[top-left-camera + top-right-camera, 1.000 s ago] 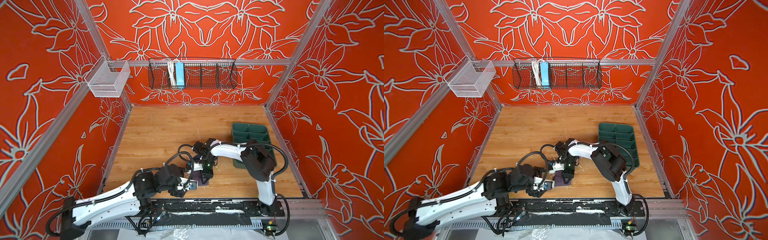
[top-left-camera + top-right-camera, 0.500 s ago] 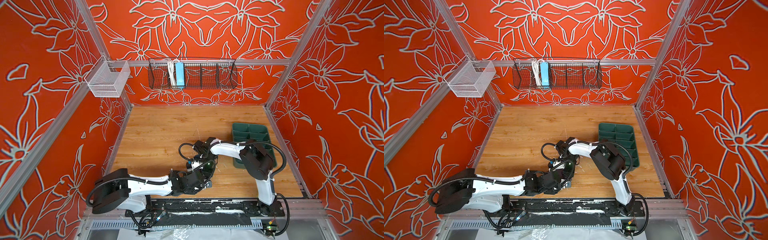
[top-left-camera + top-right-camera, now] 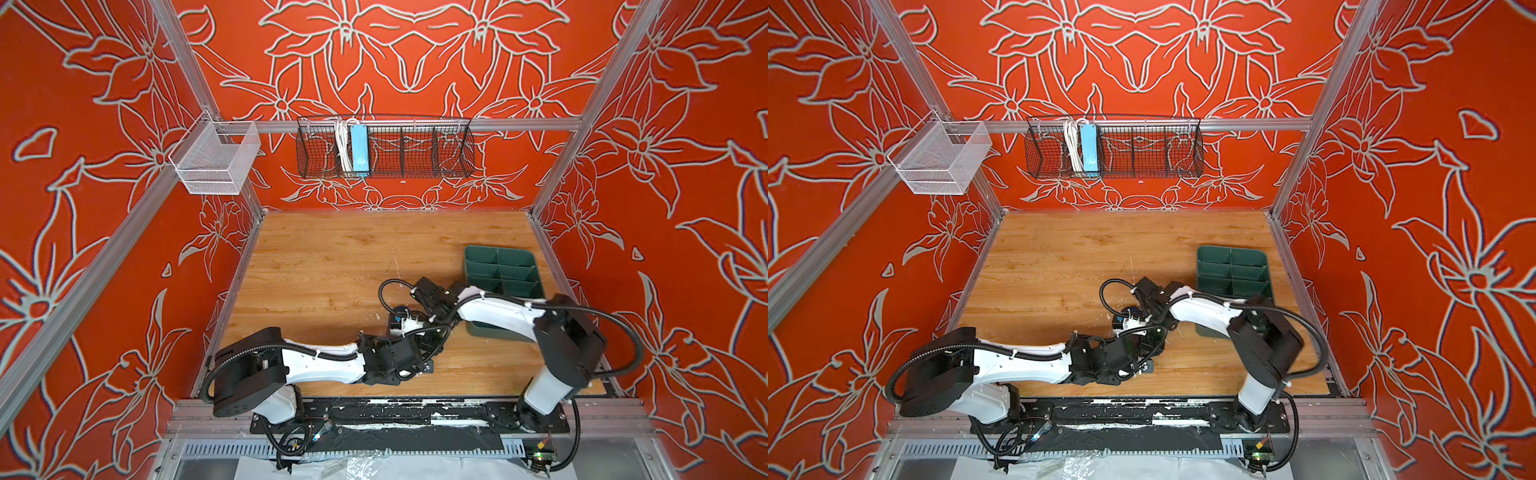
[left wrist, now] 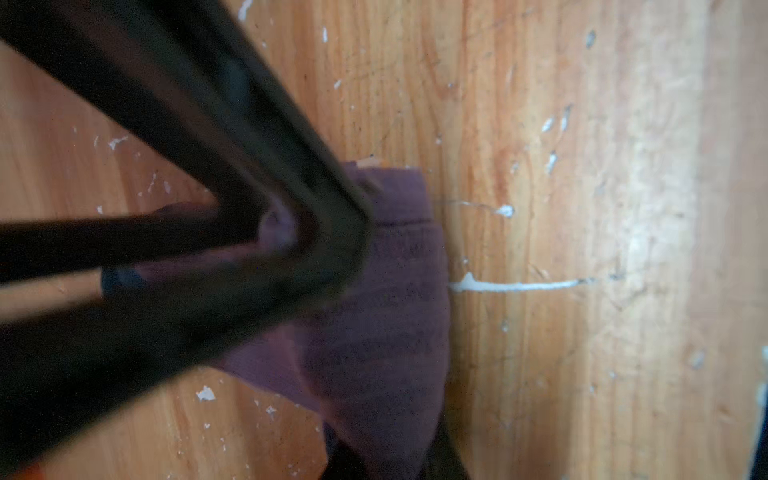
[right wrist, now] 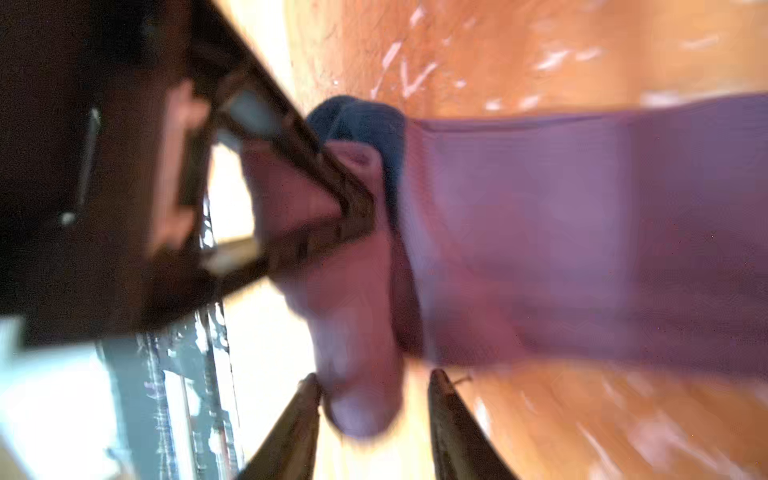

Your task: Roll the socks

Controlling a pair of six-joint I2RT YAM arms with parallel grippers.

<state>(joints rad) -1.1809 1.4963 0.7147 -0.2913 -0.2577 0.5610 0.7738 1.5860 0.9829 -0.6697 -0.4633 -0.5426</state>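
Saw the left arm [image 3: 324, 365] laid out low and nearly flat along the front of the wooden table [image 3: 332, 257], reaching from its base at the left toward the middle. Found the left gripper [image 4: 320, 232] at its end pressed down close to the board, fingers [image 4: 187, 137] brought to a point and clenched on a fold of the purple sock [image 4: 386, 316]. Saw the right arm [image 3: 494, 309] bent sharply at the elbow above its base on the right, forearm running back toward the middle over the near end of the green divided tray [image 3: 503, 266], wrist tipped downward just behind the left one. Found the right gripper [image 5: 376, 384] released, with both tips well parted on either side of a rounded fold of the same sock, one tip close against the cloth, the other clear of it. Made out the sock's navy patch [image 5: 361, 120] next to the left jaws in the blurred right wrist view. Located the sock on the table near the front edge, about midway across, under both grippers, and so mostly hidden in both top views.
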